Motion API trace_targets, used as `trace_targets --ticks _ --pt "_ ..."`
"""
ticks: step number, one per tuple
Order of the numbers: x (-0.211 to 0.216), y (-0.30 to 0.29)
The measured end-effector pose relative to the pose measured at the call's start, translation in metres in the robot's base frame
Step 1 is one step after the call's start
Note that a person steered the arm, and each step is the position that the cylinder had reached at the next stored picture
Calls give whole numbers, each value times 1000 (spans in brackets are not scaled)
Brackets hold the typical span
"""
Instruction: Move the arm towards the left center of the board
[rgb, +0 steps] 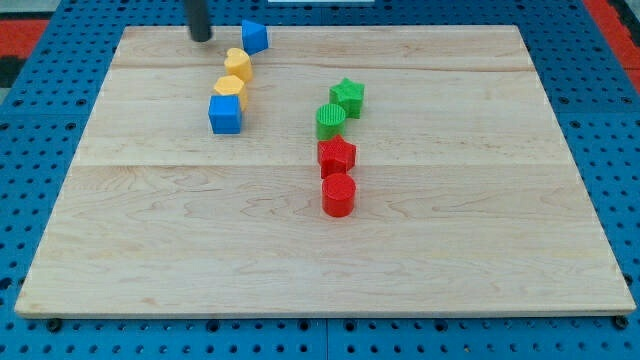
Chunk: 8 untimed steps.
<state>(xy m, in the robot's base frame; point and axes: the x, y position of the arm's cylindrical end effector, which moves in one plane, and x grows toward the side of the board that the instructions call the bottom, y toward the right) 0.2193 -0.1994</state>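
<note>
Camera view: my tip (202, 38), a bare rod holding nothing, stands at the board's (300, 260) top left, just left of the blue block (255, 37). Left centre, toward the view's bottom-left, remains unreached.

My tip (202, 38) stood at the view's top, left of centre, touching down near the far edge. The dark rod rose straight up from it and left the frame. No more of the arm showed.
</note>
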Motion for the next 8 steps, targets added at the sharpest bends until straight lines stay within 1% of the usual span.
trace_targets --ticks 1,2,5,6,7,8 --pt "15 -59" --pt "21 -96" --pt "30 -106" --pt "77 -77" --pt "135 -48" --pt "175 -41"
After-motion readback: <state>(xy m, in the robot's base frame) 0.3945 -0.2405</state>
